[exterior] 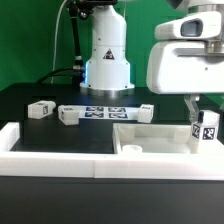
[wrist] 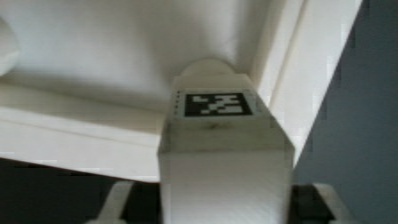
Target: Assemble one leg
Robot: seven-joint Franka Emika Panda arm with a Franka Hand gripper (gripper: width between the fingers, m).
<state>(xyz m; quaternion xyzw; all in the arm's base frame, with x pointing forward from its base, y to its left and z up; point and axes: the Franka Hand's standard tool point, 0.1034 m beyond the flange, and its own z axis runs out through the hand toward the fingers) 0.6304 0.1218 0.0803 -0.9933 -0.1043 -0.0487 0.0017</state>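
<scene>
Fingers (wrist: 125, 200) pinched the small white rectangular leg post with its black-and-white tag (wrist: 217, 140) at its far end. We noted its long axis ran straight out from them, upright, far end over a corner of the wide flat white panel (exterior: 150, 135).

A black table (exterior: 30, 105) fills the scene in front of a green backdrop (exterior: 30, 40). A long white border rail (exterior: 60, 163) runs along its near edge, turning up at the exterior view's left. A wide flat white panel (exterior: 150, 137) with a round hole near its corner lies at the exterior view's right. The marker board (exterior: 108, 111) lies flat farther back, near the middle.
</scene>
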